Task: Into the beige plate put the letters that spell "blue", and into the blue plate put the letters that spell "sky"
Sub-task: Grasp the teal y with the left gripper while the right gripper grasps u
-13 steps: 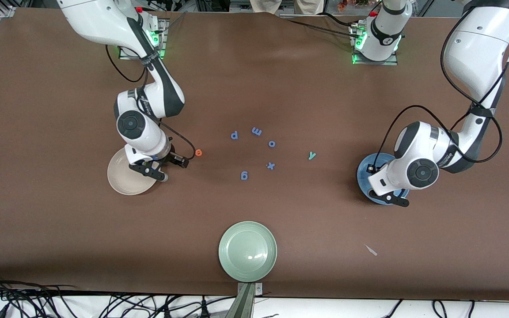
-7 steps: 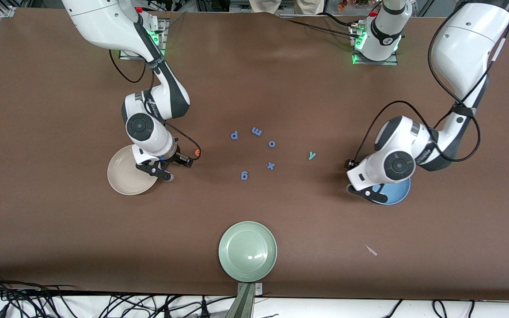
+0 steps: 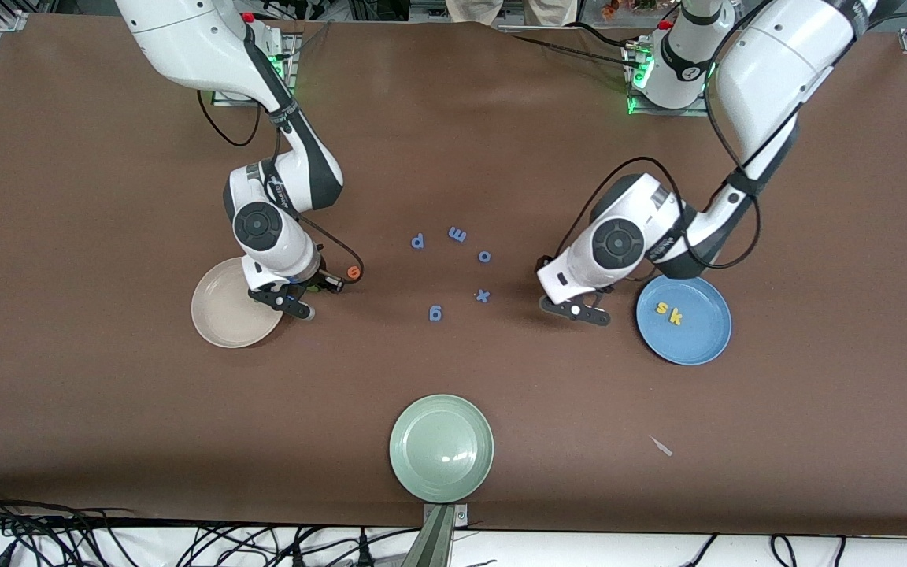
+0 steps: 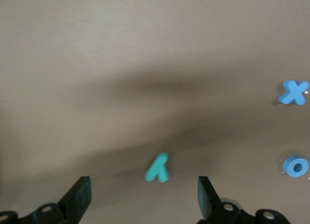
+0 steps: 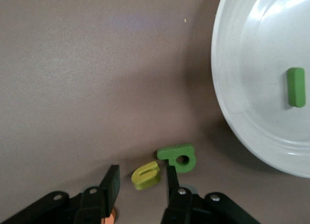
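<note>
1. Here, the left pincer (image 4: 143,186) hangs low over the worktop (image 3: 107,197), released, with its jaws wide apart.
2. The y (image 4: 157,168) lies flat on the worktop almost midway between these jaws, a little toward one finger. Its long stroke runs across the line from jaw to jaw, so I think they would close on its narrow width.
3. The blue x (image 4: 293,92) and blue o (image 4: 295,166) lie well apart from the y, outside the jaws.
4. The blue plate (image 3: 697,342) is beside this pincer, toward the left arm's end. It already holds the s (image 3: 660,309) and the k (image 3: 675,317).
5. The right pincer (image 5: 141,181) is low at the edge of the beige plate (image 5: 252,88). Its jaws stand on both sides of the u (image 5: 146,175) and do not press it yet.
6. The u seems to lie lengthwise between these jaws. The b (image 5: 178,157) is just beside it, near one finger, and could be pushed.
7. The l (image 5: 296,87) is in the beige plate. The e (image 3: 353,272) waits on the worktop near the right pincer.
</note>
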Available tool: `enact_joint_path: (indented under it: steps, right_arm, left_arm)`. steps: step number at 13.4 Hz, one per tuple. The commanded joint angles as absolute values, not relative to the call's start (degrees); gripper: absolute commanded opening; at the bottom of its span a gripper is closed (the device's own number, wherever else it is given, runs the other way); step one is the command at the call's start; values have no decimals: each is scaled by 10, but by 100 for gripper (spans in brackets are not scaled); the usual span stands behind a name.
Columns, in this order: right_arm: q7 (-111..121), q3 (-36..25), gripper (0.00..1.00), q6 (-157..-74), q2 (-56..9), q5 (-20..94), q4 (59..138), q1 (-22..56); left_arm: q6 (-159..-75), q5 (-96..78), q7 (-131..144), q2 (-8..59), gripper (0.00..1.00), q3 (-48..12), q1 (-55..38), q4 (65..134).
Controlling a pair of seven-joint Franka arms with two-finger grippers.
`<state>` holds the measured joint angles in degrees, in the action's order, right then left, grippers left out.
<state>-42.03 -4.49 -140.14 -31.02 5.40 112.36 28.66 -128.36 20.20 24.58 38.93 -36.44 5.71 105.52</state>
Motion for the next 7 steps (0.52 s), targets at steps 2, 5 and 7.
enact_joint_path:
  steps: [2, 5, 7]
  right_arm:
    - [-425, -43, 30, -1410, -308, 62, 1129, 289]
    - [-424, -44, 11, -1410, -308, 62, 1129, 288]
    - [-424, -44, 0, -1409, -308, 62, 1129, 288]
  left_arm:
    - [-1347, 228, 253, 384, 87, -362, 64, 1108]
    - [-1348, 314, 310, 404, 81, -363, 55, 1107]
    - [-1348, 347, 325, 410, 66, -364, 55, 1106]
